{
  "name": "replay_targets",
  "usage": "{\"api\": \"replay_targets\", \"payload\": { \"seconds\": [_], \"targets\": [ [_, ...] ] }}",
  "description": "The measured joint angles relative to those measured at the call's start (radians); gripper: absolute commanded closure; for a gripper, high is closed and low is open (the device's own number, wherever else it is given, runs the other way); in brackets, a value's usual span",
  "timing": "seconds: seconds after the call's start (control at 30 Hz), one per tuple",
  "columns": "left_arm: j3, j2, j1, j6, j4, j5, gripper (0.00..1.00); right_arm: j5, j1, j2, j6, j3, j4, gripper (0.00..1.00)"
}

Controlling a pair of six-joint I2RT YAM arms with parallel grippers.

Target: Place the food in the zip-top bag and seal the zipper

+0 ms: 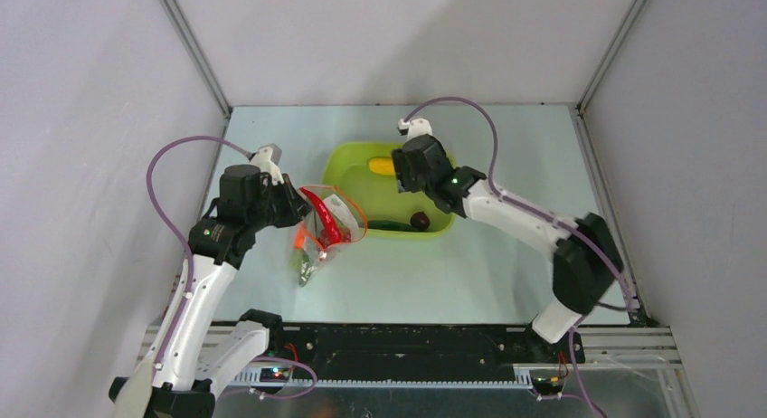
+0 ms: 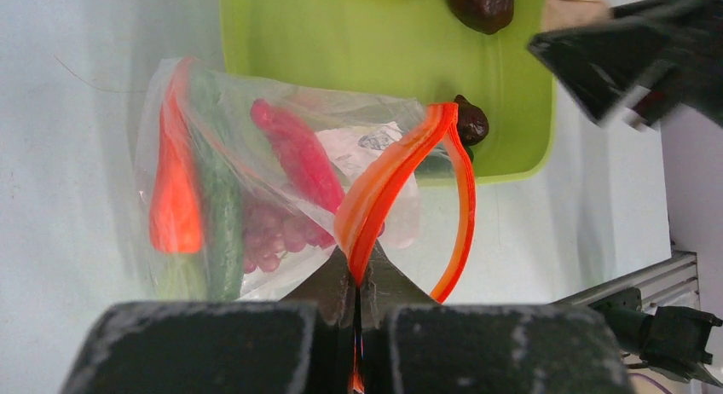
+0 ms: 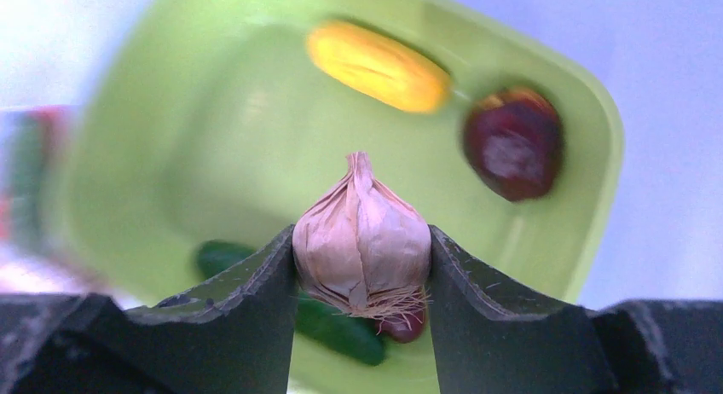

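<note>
The clear zip-top bag (image 2: 256, 181) hangs open beside the tray, with my left gripper (image 2: 358, 270) shut on its orange-red zipper (image 2: 384, 189). Inside it are an orange carrot (image 2: 175, 198), a red chili (image 2: 298, 159), a green cucumber (image 2: 223, 232) and purplish grapes (image 2: 273, 236). My right gripper (image 3: 362, 249) is shut on the pale garlic (image 3: 362, 236), held above the lime-green tray (image 3: 213, 155). In the tray lie a yellow corn cob (image 3: 378, 66), a dark maroon ball (image 3: 513, 142) and a green cucumber (image 3: 332, 326). In the top view the left gripper (image 1: 294, 205) holds the bag (image 1: 321, 232) left of the right gripper (image 1: 407, 169).
The tray (image 1: 348, 160) stands mid-table, its near left corner close to the bag's open mouth. A second dark maroon piece (image 2: 471, 124) lies at the tray's near edge, by the zipper loop. Grey walls close in the table at the left, right and back.
</note>
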Motion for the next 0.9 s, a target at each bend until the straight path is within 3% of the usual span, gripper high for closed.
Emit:
{"api": "replay_targets", "payload": {
  "seconds": [0.17,0.33,0.5,0.67,0.9],
  "targets": [
    [0.0,-0.002,0.0,0.0,0.0,0.002,1.0,-0.166,0.14,-0.204,-0.07,-0.024,0.115,0.66],
    [0.0,-0.002,0.0,0.0,0.0,0.007,1.0,-0.361,0.259,-0.249,-0.116,-0.032,0.19,0.65],
    [0.0,-0.004,0.0,0.0,0.0,0.008,1.0,-0.475,0.329,-0.206,-0.105,-0.047,0.238,0.61],
    [-0.01,-0.008,0.0,0.0,0.005,0.009,1.0,-0.485,0.327,-0.112,-0.023,-0.043,0.283,0.55],
    [-0.012,-0.014,0.0,0.0,0.007,0.015,1.0,-0.482,0.324,0.067,0.078,0.068,0.217,0.46]
  ]
}}
